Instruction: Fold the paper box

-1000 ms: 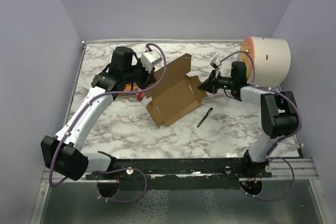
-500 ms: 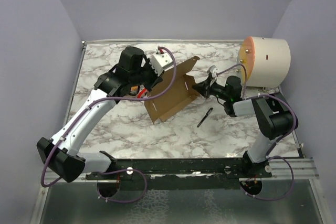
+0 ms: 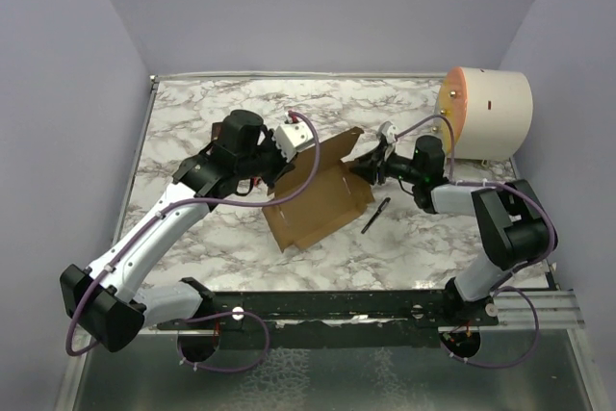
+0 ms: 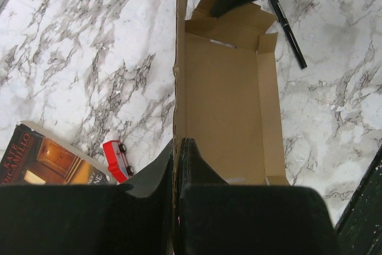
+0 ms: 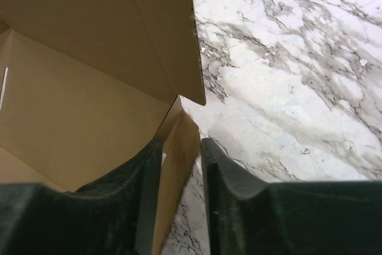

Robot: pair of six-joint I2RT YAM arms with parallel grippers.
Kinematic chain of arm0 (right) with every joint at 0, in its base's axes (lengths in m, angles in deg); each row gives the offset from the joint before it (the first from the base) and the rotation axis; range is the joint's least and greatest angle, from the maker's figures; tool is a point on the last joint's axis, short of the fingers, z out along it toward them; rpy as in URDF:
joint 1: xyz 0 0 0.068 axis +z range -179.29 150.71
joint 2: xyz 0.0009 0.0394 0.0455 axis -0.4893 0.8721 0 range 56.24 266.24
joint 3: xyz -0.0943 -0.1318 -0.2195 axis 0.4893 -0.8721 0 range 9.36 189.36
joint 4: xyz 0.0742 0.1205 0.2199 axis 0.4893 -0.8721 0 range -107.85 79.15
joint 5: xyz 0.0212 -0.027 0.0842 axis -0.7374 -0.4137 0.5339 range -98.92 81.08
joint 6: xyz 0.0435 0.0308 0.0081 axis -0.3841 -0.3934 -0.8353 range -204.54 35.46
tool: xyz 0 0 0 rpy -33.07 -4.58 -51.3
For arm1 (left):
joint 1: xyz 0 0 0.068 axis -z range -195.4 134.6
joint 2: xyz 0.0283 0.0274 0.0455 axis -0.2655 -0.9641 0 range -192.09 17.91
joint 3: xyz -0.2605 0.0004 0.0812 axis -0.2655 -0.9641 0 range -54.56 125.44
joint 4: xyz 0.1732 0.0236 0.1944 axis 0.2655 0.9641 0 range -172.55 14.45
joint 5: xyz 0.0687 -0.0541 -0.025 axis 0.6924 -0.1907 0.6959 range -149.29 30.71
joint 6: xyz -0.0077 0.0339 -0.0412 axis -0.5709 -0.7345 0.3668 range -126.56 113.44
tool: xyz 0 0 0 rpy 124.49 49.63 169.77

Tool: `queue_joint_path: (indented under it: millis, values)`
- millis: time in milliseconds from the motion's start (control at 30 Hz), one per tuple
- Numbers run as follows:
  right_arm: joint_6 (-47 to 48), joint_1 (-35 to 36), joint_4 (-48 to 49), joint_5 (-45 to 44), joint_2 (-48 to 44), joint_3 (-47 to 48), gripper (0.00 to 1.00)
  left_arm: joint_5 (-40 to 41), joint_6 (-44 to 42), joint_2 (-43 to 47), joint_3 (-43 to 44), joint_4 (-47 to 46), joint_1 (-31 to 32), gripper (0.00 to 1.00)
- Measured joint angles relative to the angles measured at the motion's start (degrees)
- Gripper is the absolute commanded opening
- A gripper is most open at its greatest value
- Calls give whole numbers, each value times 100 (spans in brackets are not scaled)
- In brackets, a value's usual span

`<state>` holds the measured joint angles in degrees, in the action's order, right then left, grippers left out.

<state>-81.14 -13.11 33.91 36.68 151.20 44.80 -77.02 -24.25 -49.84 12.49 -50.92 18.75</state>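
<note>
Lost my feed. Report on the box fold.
Left gripper shut on paper box side wall. Right gripper open, straddling its end flap. Box part-folded, top open. Black pen beside it, untouched.

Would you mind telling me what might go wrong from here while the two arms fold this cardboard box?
1. The right gripper only straddles the end wall of the paper box, jaws slightly apart, so that wall may fall outward.
2. The left gripper pinches just the raised panel's edge; pulling could crease it.
3. The pen lies beside the box and may get knocked.
</note>
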Motion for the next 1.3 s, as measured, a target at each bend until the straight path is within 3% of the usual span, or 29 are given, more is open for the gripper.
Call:
queue_joint_path:
  millis: [100, 200, 233, 500, 633, 900, 1167, 1300]
  values:
    - [184, 0, -463, 114, -179, 157, 60, 68, 2, 72, -7, -63, 7, 0]
    - [564, -15, -1248, 214, -422, 446, 96, 140, 4, 136, -7, -149, 9, 0]
    - [697, -63, -1458, 262, -520, 525, 100, 164, 4, 146, -7, -168, 9, 0]
    - [1338, -697, -2931, 575, -1438, 863, 100, 221, 22, 271, -7, -289, 11, 0]
    - [1685, -715, -3818, 826, -1285, 1471, 95, 219, 22, 387, -7, -308, 11, 0]
    - [2039, -697, -5681, 984, -9, 3176, 81, 205, 20, 533, -7, -304, 11, 0]
    - [2212, -697, -6717, 984, 807, 4140, 49, 127, 22, 573, -7, -306, 11, 0]
    - [2361, -678, -7121, 1016, 999, 4371, 24, 103, 22, 573, -7, -306, 11, 0]
